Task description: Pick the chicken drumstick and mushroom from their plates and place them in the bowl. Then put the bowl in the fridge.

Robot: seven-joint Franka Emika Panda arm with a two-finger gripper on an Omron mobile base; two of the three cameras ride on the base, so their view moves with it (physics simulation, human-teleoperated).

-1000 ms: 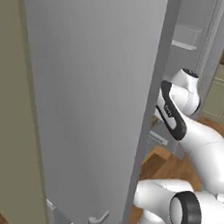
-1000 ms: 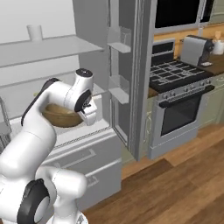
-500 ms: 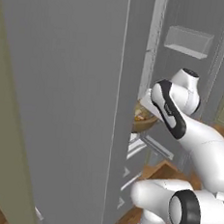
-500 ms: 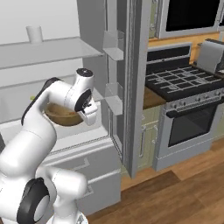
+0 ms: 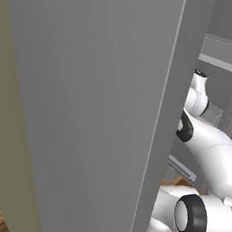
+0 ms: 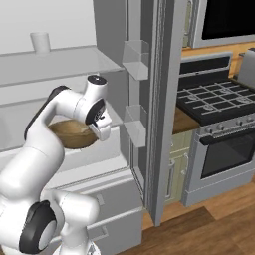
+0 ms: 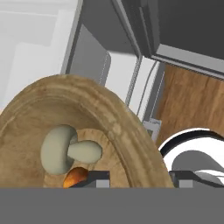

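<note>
- No brand, label or legible writing on any surface in the three views.
- Gripper [image 6: 101, 130]: seen in the right base view at the near rim of the bowl [image 6: 69, 134], inside the open fridge [image 6: 112, 64]. In the hand view one dark fingertip [image 7: 98, 179] sits inside the rim and the other outside it — the rim wall runs between them.
- Jaw state: the fingers clamp the rim; the tips are cut off at the bottom of the hand view.
- Bowl: held by its rim above a pale fridge shelf [image 6: 99, 154], directly in front of the gripper and partly hidden by the forearm in the right base view.
- Mushroom [image 7: 68, 149]: pale cap and stem, lying on its side on the bowl floor, just ahead of the inner fingertip.
- Chicken drumstick [image 7: 75, 177]: only a small orange-brown patch shows, right beside the inner fingertip and touching the mushroom's underside.
- Above the gripper: a clear upper shelf [image 6: 60, 62] with a small white cup [image 6: 40, 42] on it.
- Beside the gripper, toward the stove [image 6: 219, 104]: two clear door bins [image 6: 135, 57], one above the other.
- Left base view: the flat grey fridge door [image 5: 88, 110] stands open in front of the camera — the arm [image 5: 205, 146] reaches past its edge.
</note>
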